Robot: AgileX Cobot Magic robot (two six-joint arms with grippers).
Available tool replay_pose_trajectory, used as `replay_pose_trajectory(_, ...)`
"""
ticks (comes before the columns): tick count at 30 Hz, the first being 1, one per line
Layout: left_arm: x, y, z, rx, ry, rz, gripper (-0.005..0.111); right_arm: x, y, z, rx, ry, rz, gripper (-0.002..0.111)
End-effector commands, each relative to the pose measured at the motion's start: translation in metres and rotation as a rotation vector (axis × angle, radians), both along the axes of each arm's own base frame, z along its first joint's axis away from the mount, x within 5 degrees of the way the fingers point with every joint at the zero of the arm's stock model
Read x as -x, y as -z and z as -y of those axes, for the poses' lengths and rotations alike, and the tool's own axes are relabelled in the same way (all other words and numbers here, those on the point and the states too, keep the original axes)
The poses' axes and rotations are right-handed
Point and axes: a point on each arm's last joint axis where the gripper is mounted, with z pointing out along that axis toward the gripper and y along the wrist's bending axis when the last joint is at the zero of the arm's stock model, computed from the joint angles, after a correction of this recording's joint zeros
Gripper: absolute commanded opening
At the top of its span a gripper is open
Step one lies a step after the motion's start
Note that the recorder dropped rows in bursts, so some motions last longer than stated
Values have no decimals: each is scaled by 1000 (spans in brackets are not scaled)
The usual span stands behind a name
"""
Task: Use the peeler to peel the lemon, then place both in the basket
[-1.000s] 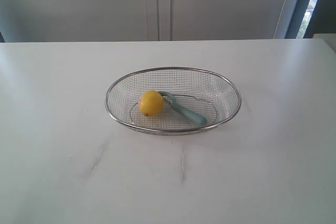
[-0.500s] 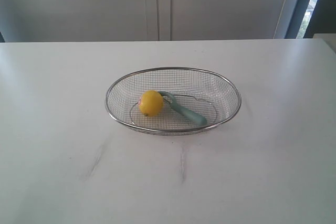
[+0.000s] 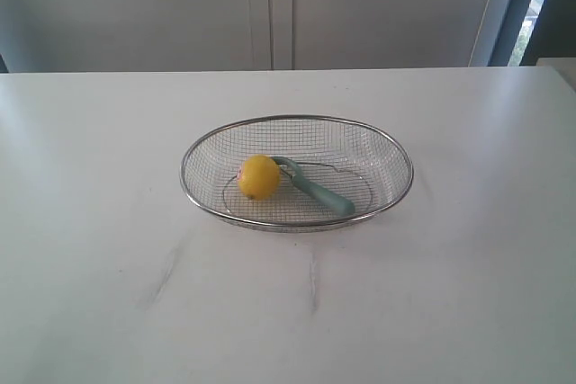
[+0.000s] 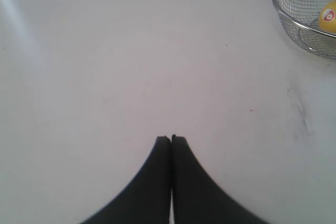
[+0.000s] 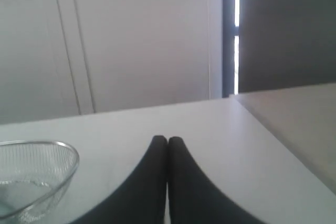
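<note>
Only the right arm had moved since a second earlier. Left jaws and right jaws were pressed shut, holding nothing, over the white desk (image 3: 108, 294). Farther off, the lemon (image 3: 258, 176) lay inside the basket (image 3: 297, 118), touching the head of the peeler (image 3: 319, 191) beside it. Pale cabinets (image 3: 270, 6) stood behind.

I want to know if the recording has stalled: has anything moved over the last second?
Yes, the right arm moved. The lemon and the peeler lie in the basket as before, and no arm has entered the exterior view. The left gripper and the right gripper are shut and hold nothing.
</note>
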Motion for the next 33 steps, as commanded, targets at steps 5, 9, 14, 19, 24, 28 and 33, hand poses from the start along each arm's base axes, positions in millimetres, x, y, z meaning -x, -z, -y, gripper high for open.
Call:
replay_pose_trajectory(5, 0, 1, 0, 11, 5, 4, 0, 2, 23, 1, 60, 15, -244, 0)
replay_pose_trajectory(9, 0, 1, 0, 11, 5, 4, 0, 3, 24, 1, 65, 15, -262, 0)
replay_pose_trajectory(14, 0, 1, 0, 11, 5, 4, 0, 3, 24, 1, 66, 13, -262, 0)
replay_pose_trajectory(19, 0, 1, 0, 11, 5, 4, 0, 2, 24, -3, 77, -59, -258, 0)
replay_pose_trajectory(24, 0, 1, 0, 11, 5, 4, 0, 2, 24, -8, 88, -146, -254, 0)
replay_pose_trajectory(28, 0, 1, 0, 11, 5, 4, 0, 2, 24, -9, 89, -171, -253, 0)
replay_pose_trajectory(33, 0, 1, 0, 11, 5, 4, 0, 3, 24, -11, 91, -211, -249, 0)
